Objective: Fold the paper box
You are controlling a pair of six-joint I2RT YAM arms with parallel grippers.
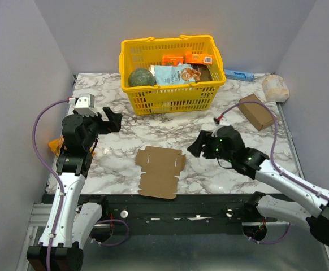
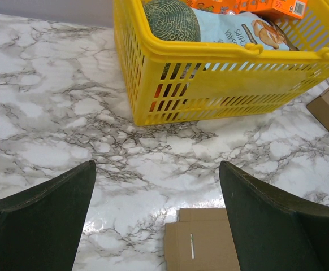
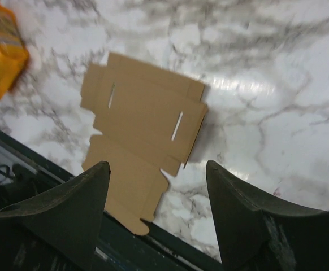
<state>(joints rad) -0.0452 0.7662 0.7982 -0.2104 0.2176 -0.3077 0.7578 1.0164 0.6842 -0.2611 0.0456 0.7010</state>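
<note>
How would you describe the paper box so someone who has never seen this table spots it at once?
Start at the yellow basket at the back of the marble table and come straight toward the near edge. The paper box lies there flat and unfolded. Unlike the blocky brown carton on the right, it is a thin sheet with flaps and two slits.

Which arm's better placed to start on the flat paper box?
Probably right. The right tool, open, is close beside the paper box, which lies centred in its wrist view. The left tool, also open, points toward the yellow basket and sees only a box corner.
</note>
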